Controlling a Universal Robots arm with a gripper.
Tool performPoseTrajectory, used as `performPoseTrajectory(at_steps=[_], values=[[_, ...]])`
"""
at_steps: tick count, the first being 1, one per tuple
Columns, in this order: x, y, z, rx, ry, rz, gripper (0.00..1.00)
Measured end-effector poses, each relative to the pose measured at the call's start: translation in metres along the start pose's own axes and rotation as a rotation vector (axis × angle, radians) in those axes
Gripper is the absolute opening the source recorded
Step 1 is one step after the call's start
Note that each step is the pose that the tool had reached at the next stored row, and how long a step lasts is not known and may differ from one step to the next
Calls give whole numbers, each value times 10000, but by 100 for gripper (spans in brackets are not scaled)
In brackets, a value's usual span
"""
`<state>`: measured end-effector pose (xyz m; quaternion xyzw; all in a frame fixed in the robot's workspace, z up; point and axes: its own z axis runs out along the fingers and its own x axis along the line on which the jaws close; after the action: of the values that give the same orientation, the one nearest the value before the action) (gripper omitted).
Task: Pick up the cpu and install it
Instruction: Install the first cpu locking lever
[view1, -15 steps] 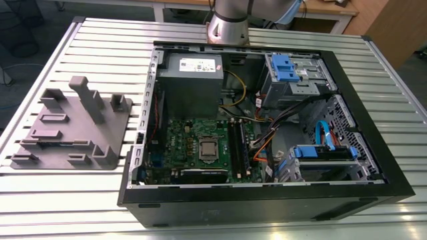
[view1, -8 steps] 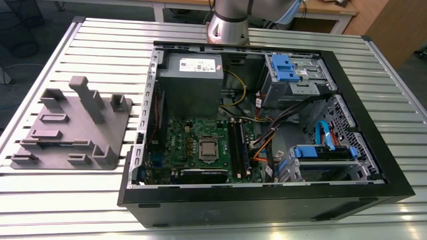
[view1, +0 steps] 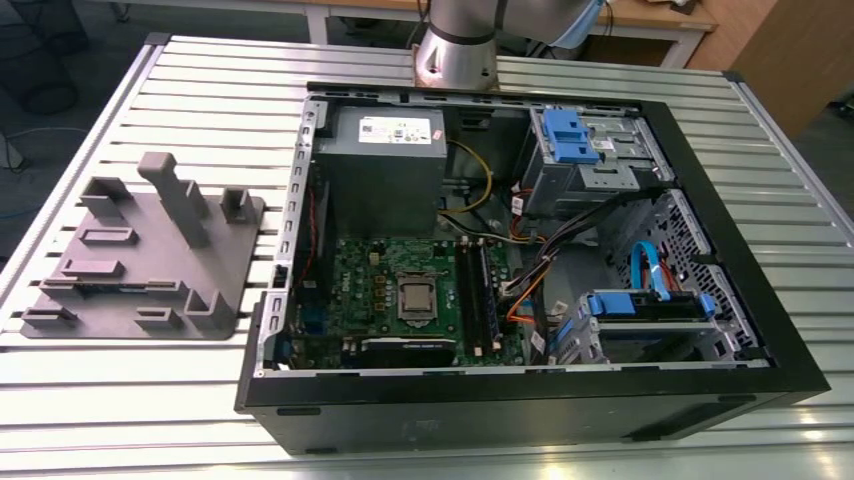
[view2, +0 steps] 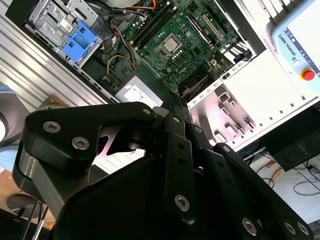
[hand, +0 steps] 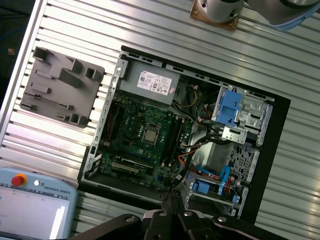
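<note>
Square silvery cpu (view1: 415, 296) sits flat in the motherboard (view1: 400, 300) socket.

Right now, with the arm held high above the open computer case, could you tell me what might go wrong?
The cpu already lies in its motherboard socket, so another descent could press on it. Loose cables hang close beside the board and might snag the gripper. The grey fixture beside the case has tall posts that a low sideways move could strike.

A robotics lab; slatted aluminium table (view1: 120, 400), opened computer case (view1: 534, 390), teach pendant (hand: 30, 210), wooden desks behind.
</note>
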<state>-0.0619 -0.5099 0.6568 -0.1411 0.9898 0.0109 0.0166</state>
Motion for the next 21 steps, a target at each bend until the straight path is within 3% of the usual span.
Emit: performPoseTrajectory(at_steps=[9,13,21], values=[[0,0,4,1,-2,0,11],[2,-1,54,8,-27,0,11],[2,-1,54,8,-27,0,11]])
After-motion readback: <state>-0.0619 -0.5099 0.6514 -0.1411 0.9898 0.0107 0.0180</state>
